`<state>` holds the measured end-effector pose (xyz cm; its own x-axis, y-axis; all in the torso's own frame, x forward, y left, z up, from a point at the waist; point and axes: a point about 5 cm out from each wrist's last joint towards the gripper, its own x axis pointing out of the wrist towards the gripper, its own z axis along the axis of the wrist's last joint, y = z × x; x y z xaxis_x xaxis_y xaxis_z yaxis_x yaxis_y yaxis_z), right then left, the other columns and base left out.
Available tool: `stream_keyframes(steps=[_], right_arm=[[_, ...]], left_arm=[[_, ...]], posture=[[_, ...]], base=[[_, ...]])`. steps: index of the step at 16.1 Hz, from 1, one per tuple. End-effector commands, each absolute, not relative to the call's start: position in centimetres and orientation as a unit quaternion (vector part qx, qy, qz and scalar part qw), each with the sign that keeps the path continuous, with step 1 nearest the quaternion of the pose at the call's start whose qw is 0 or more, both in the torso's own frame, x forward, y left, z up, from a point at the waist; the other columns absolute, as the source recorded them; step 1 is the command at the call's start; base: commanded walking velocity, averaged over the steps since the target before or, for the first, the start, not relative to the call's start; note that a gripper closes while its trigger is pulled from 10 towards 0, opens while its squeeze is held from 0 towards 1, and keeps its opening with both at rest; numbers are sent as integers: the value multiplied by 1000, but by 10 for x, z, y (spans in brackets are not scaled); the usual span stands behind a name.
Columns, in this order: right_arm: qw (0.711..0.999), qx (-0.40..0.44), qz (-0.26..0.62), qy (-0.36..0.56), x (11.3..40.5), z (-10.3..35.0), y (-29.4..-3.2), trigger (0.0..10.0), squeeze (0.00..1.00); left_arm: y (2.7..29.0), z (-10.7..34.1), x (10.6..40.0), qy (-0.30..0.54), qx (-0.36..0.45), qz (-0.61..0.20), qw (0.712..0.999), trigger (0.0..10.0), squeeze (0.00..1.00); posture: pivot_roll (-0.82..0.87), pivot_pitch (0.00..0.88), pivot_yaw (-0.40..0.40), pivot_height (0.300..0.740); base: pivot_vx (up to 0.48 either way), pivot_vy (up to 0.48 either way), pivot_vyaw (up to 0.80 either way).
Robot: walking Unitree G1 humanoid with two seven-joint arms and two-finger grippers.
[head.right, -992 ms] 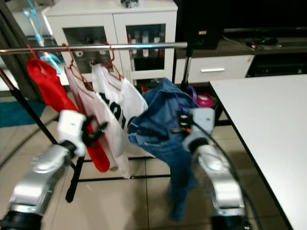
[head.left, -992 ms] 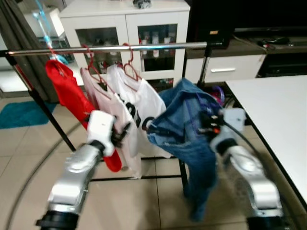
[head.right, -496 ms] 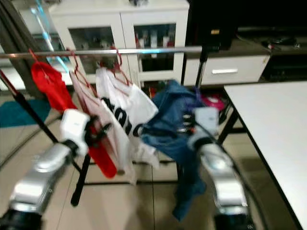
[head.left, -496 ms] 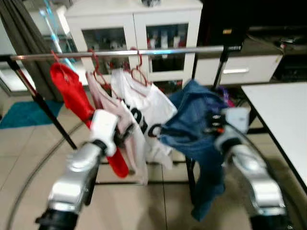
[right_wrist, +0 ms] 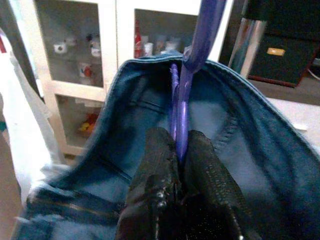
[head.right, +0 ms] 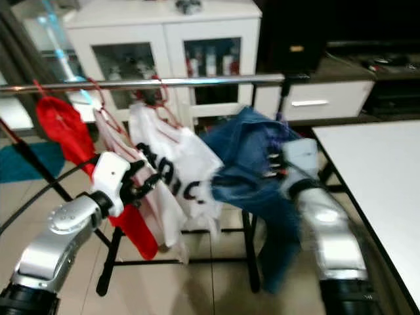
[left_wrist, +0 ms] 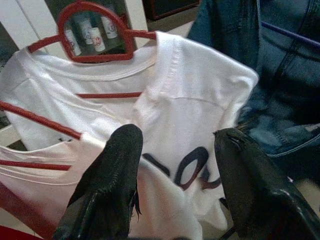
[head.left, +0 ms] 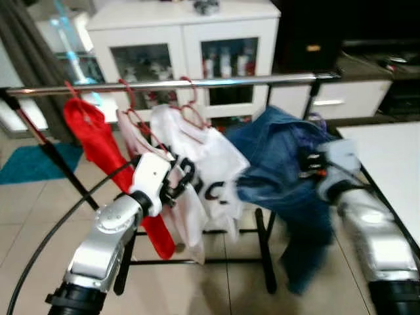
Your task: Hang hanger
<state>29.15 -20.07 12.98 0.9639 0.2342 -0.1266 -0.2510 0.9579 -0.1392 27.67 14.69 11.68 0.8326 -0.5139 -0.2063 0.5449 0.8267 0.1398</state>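
Note:
Blue jeans (head.left: 282,164) hang on a purple hanger (right_wrist: 184,115). My right gripper (right_wrist: 177,150) is shut on that hanger's stem, holding the jeans just below the silver rail (head.left: 216,83), right of the other clothes. In the eye views the denim hides most of the hanger. A white printed T-shirt (head.left: 210,167) on a red hanger (left_wrist: 95,35), a pale pink shirt (head.left: 141,141) and a red garment (head.left: 92,134) hang on the rail. My left gripper (left_wrist: 175,150) is open right in front of the white T-shirt, with nothing between its fingers (left_wrist: 112,180).
A white glass-door cabinet (head.left: 184,46) stands behind the rack. A white table (head.left: 394,141) is close at the right. The rack's dark legs (head.left: 266,249) and a black cable (head.left: 46,243) cross the tiled floor. A teal rug (head.left: 33,161) lies far left.
The camera has shifted. My right arm has lifted the jeans closer to the rail. My left gripper has come forward against the white T-shirt.

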Motion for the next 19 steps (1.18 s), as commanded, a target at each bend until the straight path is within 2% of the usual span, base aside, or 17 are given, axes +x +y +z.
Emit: stream_keyframes(steps=[1,2,3,5,8,12,15,19], right_arm=[[978,-87,186,23,296,140,-181,10000,0],[976,-103,190,22,297,139,-181,10000,0],[985,-75,156,9,304,144,-184,10000,0],[987,-67,145,-9,308,147,-183,10000,0],[992,-43,103,-54,320,160,-185,10000,0],[993,-19,80,-82,345,175,-182,10000,0],[997,-26,52,-57,361,175,-185,10000,0],[999,-20,-9,36,380,158,-205,10000,0]], left_arm=[[154,120,276,75,110,-278,951,10000,0],[153,122,275,74,113,-286,949,10000,0],[153,123,273,75,125,-303,942,10000,0],[154,122,271,77,129,-309,939,10000,0],[148,128,268,61,103,-325,938,10000,0],[134,139,268,35,87,-386,918,10000,0],[130,142,269,36,97,-405,908,10000,0],[131,142,271,38,106,-412,904,10000,0]], posture=[[-70,0,45,740],[-65,0,43,740],[-56,0,37,740],[-53,0,41,740],[-48,0,38,740],[-49,0,50,740],[-50,0,63,740],[-39,0,58,740]], base=[[285,0,0],[289,0,0],[285,0,0],[285,0,0],[0,0,0],[0,0,0],[0,0,0],[0,0,0]])
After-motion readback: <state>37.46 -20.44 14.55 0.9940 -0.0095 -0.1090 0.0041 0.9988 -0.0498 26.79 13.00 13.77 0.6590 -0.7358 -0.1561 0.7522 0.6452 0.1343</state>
